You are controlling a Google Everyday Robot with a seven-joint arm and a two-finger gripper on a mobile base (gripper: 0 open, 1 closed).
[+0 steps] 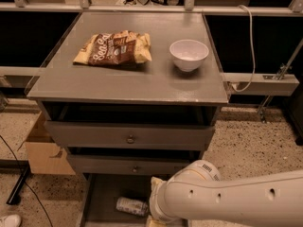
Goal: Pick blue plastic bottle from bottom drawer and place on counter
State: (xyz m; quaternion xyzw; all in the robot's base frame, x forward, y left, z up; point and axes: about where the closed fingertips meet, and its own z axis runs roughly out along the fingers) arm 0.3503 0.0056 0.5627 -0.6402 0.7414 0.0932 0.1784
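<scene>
The blue plastic bottle (131,205) lies on its side in the pulled-out bottom drawer (100,193), a shallow grey tray under two knobbed drawers. My white arm (227,200) reaches in from the lower right. Its wrist ends just right of the bottle. My gripper (154,221) hangs at the bottom edge of the view, over the drawer and close beside the bottle, mostly cut off. The counter (132,82) is the flat grey top of the cabinet above.
A brown chip bag (113,48) and a white bowl (189,54) sit on the counter. The top drawer (129,135) is slightly pulled out. A cardboard box (45,150) and a black stand leg (19,186) are on the floor to the left.
</scene>
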